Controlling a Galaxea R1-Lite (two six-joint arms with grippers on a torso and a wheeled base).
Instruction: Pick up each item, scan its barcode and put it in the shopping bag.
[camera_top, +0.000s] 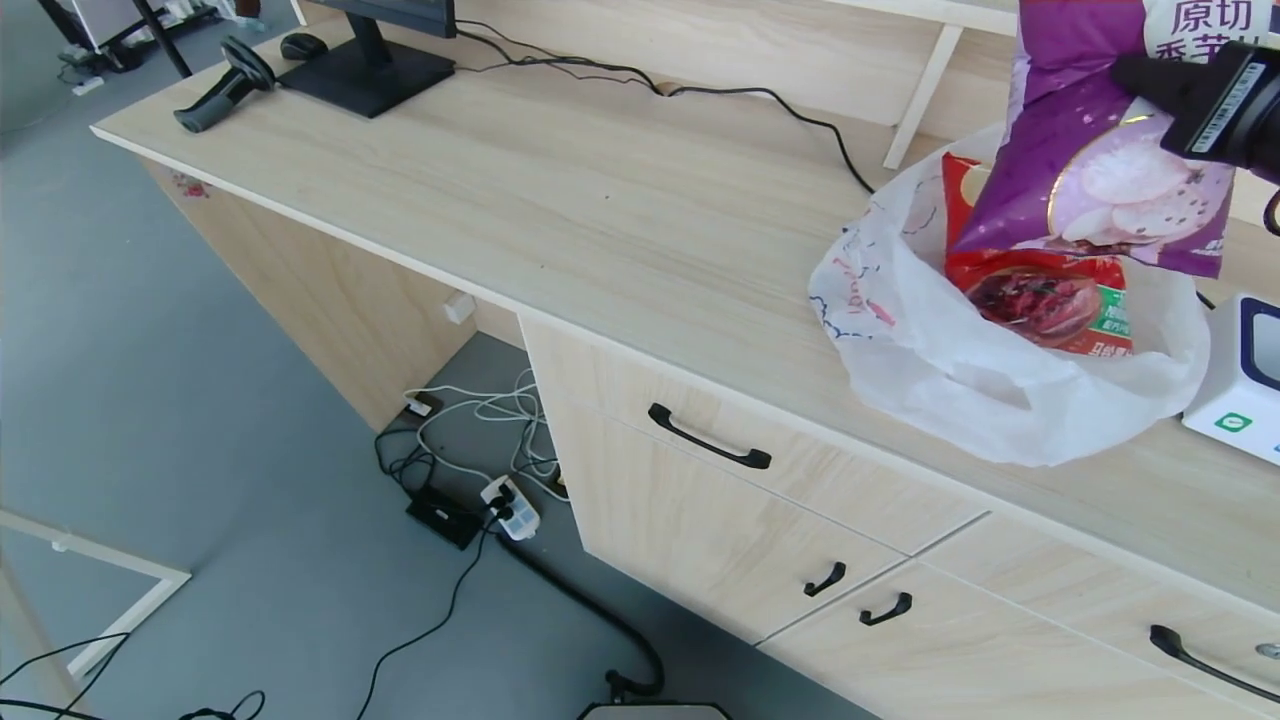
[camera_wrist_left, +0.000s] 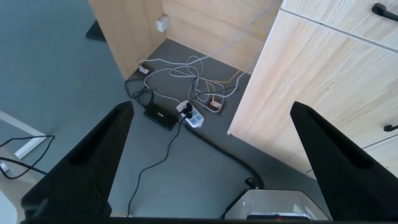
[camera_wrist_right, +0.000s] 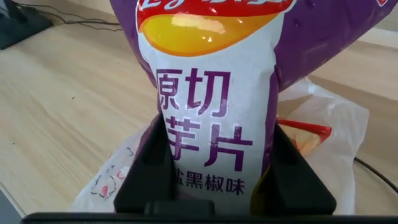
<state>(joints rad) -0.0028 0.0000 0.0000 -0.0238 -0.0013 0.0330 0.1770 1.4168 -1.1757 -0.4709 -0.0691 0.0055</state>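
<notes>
A purple chip bag (camera_top: 1100, 150) hangs over the open white shopping bag (camera_top: 930, 350) on the wooden counter. My right gripper (camera_top: 1190, 95) is shut on the purple chip bag (camera_wrist_right: 214, 118), its dark fingers (camera_wrist_right: 152, 168) pressing both sides. A red snack packet (camera_top: 1045, 295) sits inside the shopping bag (camera_wrist_right: 118, 177). The handheld barcode scanner (camera_top: 225, 85) lies at the counter's far left corner. My left gripper (camera_wrist_left: 211, 168) hangs open with nothing in it, low beside the cabinet, above the grey floor.
A monitor base (camera_top: 365, 70) and a mouse (camera_top: 303, 44) stand near the scanner. A black cable (camera_top: 700, 92) runs across the counter. A white payment terminal (camera_top: 1245, 385) sits right of the bag. Drawers with black handles (camera_top: 708, 437) front the counter; a power strip and cords (camera_wrist_left: 186, 112) lie on the floor.
</notes>
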